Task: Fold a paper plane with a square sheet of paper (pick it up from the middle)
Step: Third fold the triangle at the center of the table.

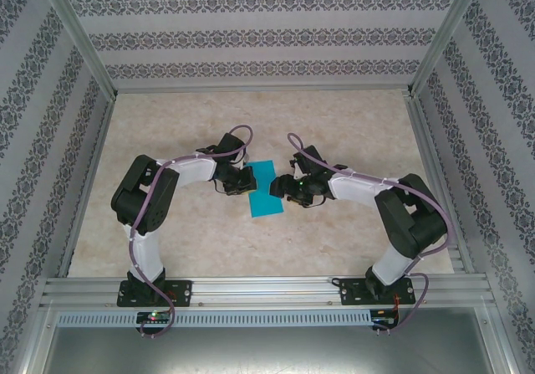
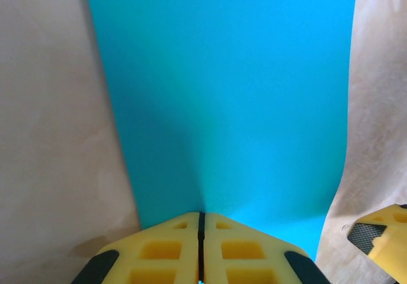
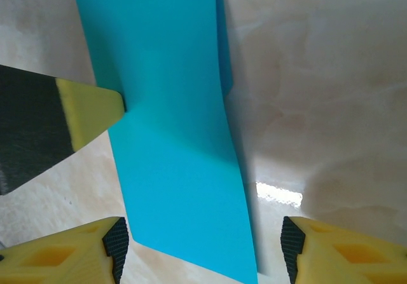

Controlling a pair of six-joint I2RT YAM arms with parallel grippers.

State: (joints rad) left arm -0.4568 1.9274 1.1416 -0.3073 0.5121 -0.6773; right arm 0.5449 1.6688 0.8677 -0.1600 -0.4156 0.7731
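Left claw (image 2: 201,227) pinches sheet (image 2: 222,93) edge, seen at wrist; right claw (image 3: 203,243) agape.

Robotics lab test cell: aluminium frame rails (image 1: 259,289) on the near side of the left claw (image 1: 247,181) and right claw (image 1: 281,188) carry the bolted arm bases (image 1: 155,290); damask-patterned panels (image 1: 251,35) enclose the marble-look tabletop (image 1: 351,123) beyond them.

The left pincer (image 1: 248,180) hides one edge of the square sheet of paper (image 1: 269,195).
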